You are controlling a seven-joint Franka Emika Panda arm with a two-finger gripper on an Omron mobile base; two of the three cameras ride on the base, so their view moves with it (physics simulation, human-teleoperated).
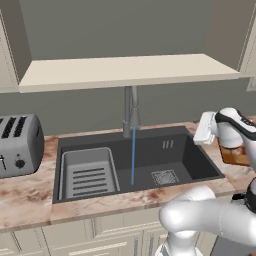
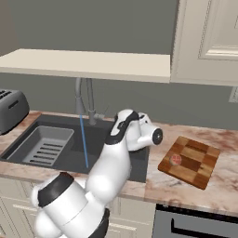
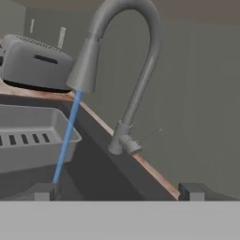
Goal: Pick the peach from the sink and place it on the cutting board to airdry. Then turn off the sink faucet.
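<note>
The peach [image 2: 175,160] is sitting on the cutting board [image 2: 200,163], near its left corner. Water is running from the faucet [image 3: 126,75] into the sink [image 1: 195,165]. The gripper [image 3: 117,192] is facing the faucet, fingers spread wide, holding nothing.

You see the peach [image 2: 175,160] resting on the checkered cutting board's [image 2: 195,162] left part, right of the dark sink [image 2: 56,158]; the sink faucet [image 2: 86,100] runs blue water.
</note>
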